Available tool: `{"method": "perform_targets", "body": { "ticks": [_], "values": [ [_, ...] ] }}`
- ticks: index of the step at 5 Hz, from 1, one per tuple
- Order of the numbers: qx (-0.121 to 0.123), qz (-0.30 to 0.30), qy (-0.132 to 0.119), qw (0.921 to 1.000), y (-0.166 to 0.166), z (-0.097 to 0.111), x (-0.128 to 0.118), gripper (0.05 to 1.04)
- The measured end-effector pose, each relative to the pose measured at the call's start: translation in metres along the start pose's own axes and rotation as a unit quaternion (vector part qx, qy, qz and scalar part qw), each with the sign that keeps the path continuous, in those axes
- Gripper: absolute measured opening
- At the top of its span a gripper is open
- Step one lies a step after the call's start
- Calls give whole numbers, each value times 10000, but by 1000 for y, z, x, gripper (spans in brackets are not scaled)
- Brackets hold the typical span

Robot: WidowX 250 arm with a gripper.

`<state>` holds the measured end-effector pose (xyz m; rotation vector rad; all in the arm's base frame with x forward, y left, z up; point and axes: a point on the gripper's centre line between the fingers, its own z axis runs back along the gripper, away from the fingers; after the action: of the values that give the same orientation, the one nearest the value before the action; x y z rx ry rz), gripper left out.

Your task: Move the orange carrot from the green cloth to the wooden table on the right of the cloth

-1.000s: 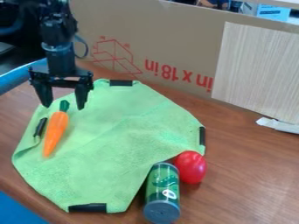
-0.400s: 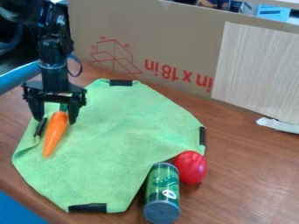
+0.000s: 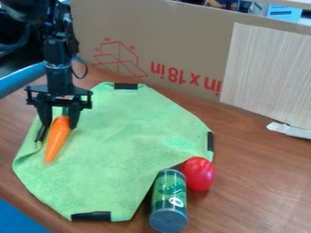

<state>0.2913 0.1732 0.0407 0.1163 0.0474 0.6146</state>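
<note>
At the upper left the gripper [image 3: 59, 122] hangs low over the green cloth, shut on the carrot with one finger on each side of its thick upper end. The orange carrot [image 3: 57, 139] lies on the cloth, its tip toward the front and its green top partly hidden between the fingers. Spread over the table is the green cloth [image 3: 121, 150], with black strips at several edges. A black strip [image 3: 41, 134] lies just left of the carrot, beside the left finger.
A green can [image 3: 169, 200] lies at the cloth's front right edge, next to a red egg-shaped object [image 3: 198, 174]. Behind stands a cardboard wall [image 3: 164, 45] with a wooden panel [image 3: 267, 73] at right. A white scrap [image 3: 290, 130] lies near the right edge.
The gripper has come down and slightly left to the carrot's upper end, and its fingers have drawn closer together. The carrot, cloth, can and red object have stayed in place.
</note>
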Motion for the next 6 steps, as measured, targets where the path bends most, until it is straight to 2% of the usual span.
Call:
{"method": "perform_targets", "body": {
  "ticks": [1,3,4,5,6],
  "values": [
    [-124,29,234,9996,-6,5,-6,497],
    [-582,9,228,9980,-42,45,-14,497],
    [-704,-46,304,9970,-71,57,-23,497],
    [-760,-34,284,9967,-105,69,-31,497],
    [-933,23,185,9955,-153,88,-33,497]
  ]
}}
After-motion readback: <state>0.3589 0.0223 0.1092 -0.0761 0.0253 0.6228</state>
